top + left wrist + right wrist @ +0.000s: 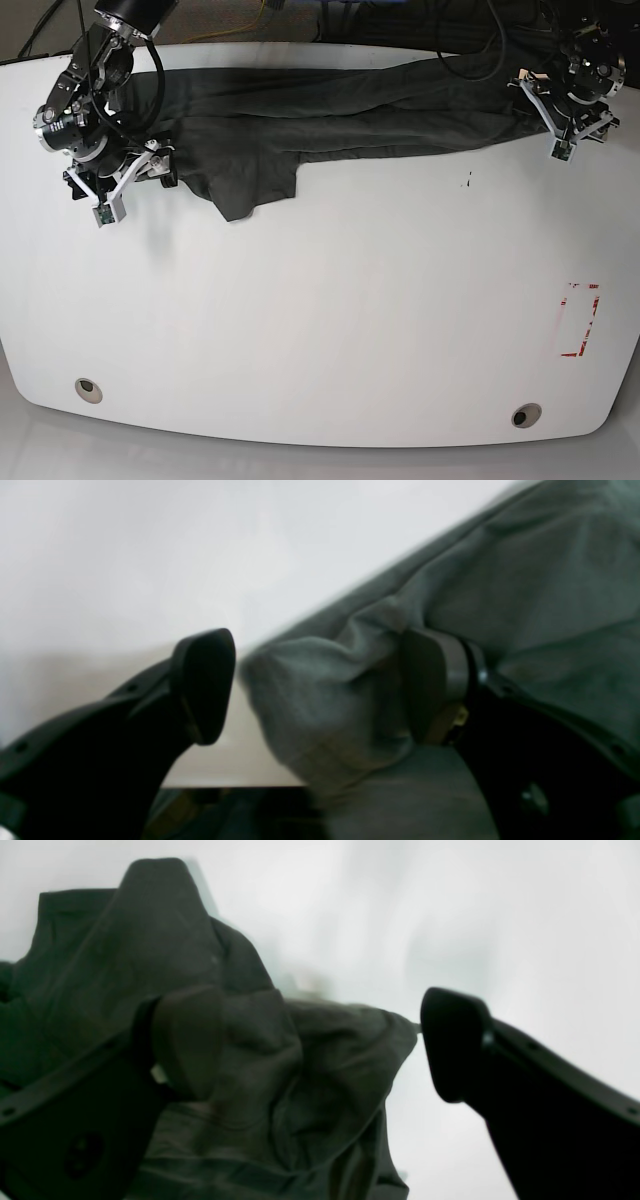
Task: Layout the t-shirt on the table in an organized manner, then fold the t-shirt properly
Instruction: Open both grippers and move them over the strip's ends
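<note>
both fingers spread wide — left fingers (320, 687) and right fingers (320, 1045) straddle t-shirt (300, 120) folds, gripping nothing.

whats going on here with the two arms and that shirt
A two-armed robot is laying out a dark t-shirt along the far edge of the white table. The left gripper and the right gripper sit at opposite ends of it, both with jaws apart, cloth between them but not pinched. The shirt is stretched out yet bunched and wrinkled, not folded.

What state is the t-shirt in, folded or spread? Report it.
Neither: the t-shirt lies stretched in a wrinkled band along the table's far edge, one part hanging toward the middle.
</note>
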Robot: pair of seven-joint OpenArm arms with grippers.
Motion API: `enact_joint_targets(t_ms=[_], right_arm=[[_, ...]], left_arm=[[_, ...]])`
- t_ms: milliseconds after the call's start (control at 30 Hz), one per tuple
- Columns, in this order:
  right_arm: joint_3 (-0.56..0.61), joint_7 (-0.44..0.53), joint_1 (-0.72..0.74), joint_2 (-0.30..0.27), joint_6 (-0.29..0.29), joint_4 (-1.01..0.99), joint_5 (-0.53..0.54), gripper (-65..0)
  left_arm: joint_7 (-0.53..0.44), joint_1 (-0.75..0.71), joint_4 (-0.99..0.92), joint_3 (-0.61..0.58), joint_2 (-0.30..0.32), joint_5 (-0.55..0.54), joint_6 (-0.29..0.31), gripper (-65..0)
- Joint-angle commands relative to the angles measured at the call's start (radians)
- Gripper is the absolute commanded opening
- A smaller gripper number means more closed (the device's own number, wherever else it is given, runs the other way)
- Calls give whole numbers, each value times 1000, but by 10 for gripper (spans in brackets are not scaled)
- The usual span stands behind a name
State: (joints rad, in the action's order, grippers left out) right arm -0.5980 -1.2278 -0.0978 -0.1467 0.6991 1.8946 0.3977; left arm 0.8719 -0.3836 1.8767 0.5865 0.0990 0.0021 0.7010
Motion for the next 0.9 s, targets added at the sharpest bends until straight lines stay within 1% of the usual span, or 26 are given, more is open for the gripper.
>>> enact_joint_targets(t_ms=[0,133,200,367,467,667,767,800,867], right_arm=[[-3,19,30,-12,-1,20,17,-62],[-3,19,42,-12,-1,20,19,-62],[-3,19,43,-12,-1,20,19,-62],[-3,19,65,-12,-1,20,17,-62],[-3,19,66,-12,-1,20,17,-62],[2,19,68,-12,-1,18,19,-62],[43,19,68,-12,-1,18,19,-62],[54,19,68,-12,-1,20,19,-62],[86,19,66,-12,-1,24,19,-63]], left_arm=[[-12,27,24,8,14,-11,-3,-160],[-4,67,41,43,38,-11,-3,-160],[17,82,42,51,48,-11,-3,-160],[115,136,44,57,98,-11,-3,-160],[128,140,59,65,112,-12,-3,-160],[162,160,77,100,107,-21,-3,-163],[198,162,77,106,103,-46,-3,-167],[208,162,77,106,98,-53,-3,-174],[208,160,80,102,71,-73,-3,-219]])
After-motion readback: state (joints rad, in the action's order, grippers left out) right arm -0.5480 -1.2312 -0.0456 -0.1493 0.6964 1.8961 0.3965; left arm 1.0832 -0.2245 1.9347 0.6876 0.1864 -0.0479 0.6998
